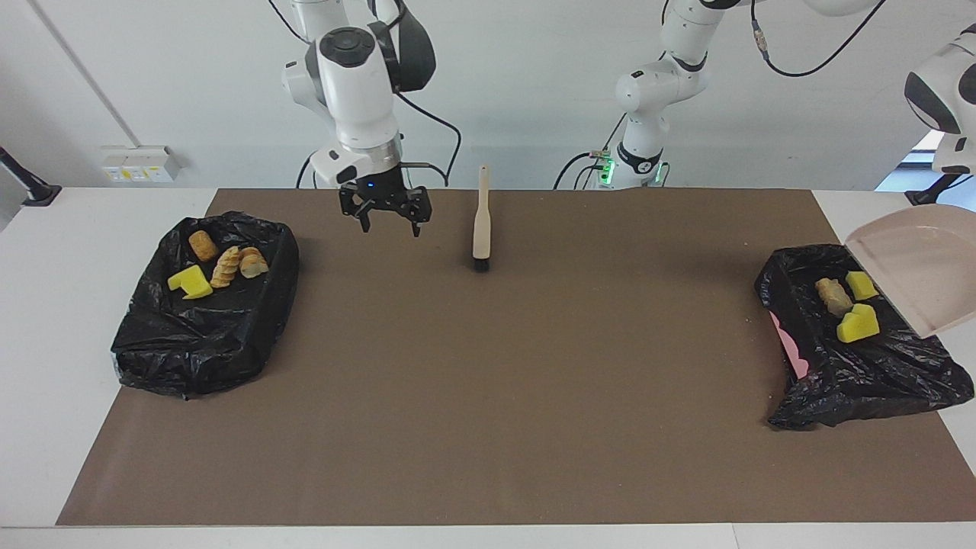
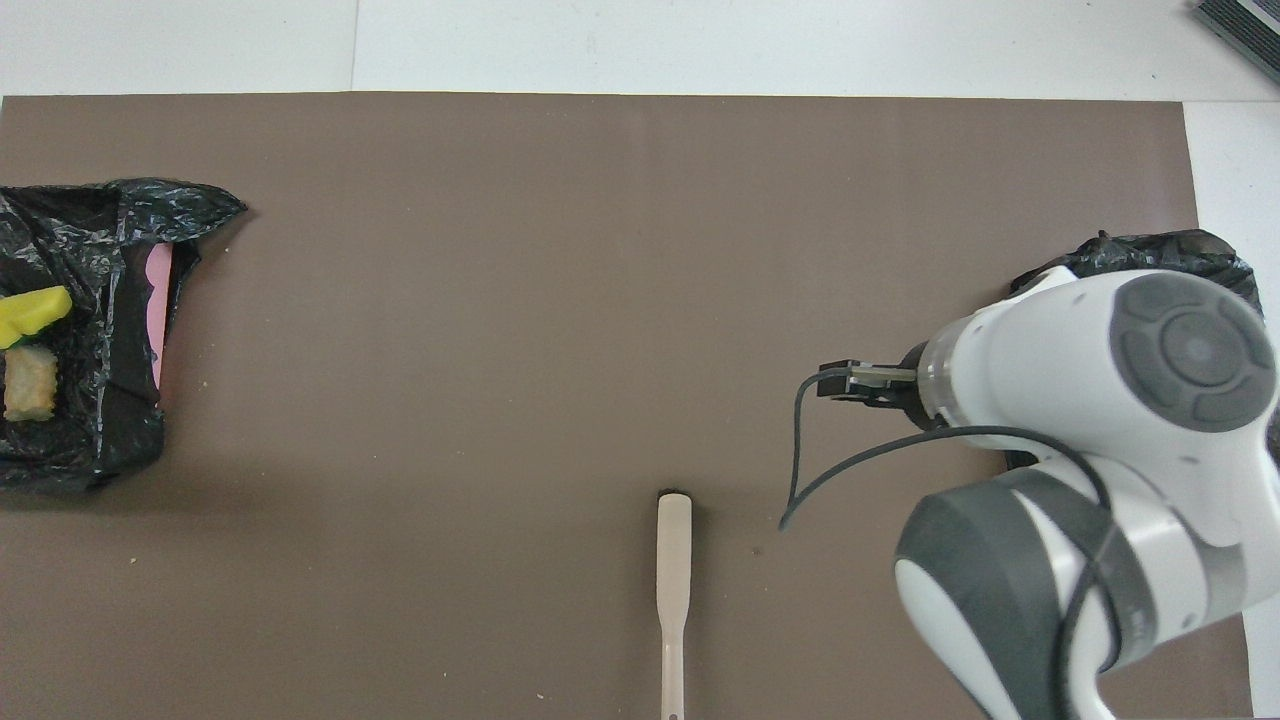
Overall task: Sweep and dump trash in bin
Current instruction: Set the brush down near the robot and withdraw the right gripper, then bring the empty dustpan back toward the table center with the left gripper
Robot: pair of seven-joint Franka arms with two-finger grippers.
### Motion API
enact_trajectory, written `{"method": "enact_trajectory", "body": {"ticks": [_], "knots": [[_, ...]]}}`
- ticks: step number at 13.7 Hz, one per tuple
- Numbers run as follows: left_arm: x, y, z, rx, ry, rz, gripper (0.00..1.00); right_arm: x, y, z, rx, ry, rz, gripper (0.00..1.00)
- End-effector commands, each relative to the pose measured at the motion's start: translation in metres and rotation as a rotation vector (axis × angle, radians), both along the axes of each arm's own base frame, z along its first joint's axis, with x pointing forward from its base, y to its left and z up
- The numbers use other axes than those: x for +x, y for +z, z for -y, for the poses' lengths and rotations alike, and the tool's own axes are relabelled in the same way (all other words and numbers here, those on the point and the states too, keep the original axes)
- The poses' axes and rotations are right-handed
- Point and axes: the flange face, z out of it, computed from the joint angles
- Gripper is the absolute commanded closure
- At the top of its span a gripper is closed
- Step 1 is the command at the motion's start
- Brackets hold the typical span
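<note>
The right end effector (image 1: 387,223) hangs released over the mat, between the brush (image 1: 481,221) and the bin (image 1: 206,351) at its own end. The left end effector, out of view, is clenched; the dustpan (image 1: 915,278) tilts over the bin (image 1: 854,381) holding trash (image 1: 858,324).

Trash (image 1: 848,303) in bin (image 1: 854,358), tilted dustpan (image 1: 911,274) above, brush (image 1: 481,229) on mat (image 1: 488,381)
</note>
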Motion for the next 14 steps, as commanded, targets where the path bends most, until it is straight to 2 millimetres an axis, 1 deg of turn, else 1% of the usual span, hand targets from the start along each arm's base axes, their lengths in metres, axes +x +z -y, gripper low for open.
{"method": "enact_trajectory", "body": {"ticks": [1,2,3,4,6,8,9,11,12,13,14], "knots": [[-0.011,-0.017,0.048,-0.133,0.080,0.025,1.00,0.014,0.018,0.040,-0.018,-0.002,-0.002,0.00],[-0.016,-0.027,0.069,-0.179,0.090,0.035,1.00,0.017,0.025,0.059,-0.016,-0.007,0.010,0.00],[-0.021,-0.039,0.086,-0.210,0.114,0.037,1.00,0.019,0.036,0.082,-0.013,-0.009,0.020,0.00],[-0.024,-0.052,0.108,-0.234,0.144,0.048,1.00,0.021,0.047,0.100,-0.012,0.003,0.021,0.00],[-0.029,-0.074,0.144,-0.303,0.263,0.080,1.00,0.019,0.074,0.136,-0.010,0.032,0.006,0.00],[-0.031,-0.093,0.185,-0.364,0.365,0.104,1.00,0.014,0.098,0.168,-0.002,0.039,-0.002,0.00],[-0.033,-0.103,0.208,-0.392,0.414,0.122,1.00,0.012,0.109,0.179,-0.003,0.042,-0.002,0.00],[-0.036,-0.117,0.258,-0.434,0.539,0.177,1.00,0.006,0.136,0.194,-0.006,0.052,0.000,0.00],[-0.037,-0.125,0.288,-0.450,0.603,0.210,1.00,0.002,0.144,0.201,-0.009,0.043,-0.013,0.00],[-0.038,-0.136,0.314,-0.460,0.669,0.229,1.00,0.000,0.146,0.206,-0.007,0.032,-0.013,0.00],[-0.041,-0.142,0.344,-0.477,0.723,0.250,1.00,-0.002,0.144,0.205,-0.019,0.034,-0.016,0.00]]}}
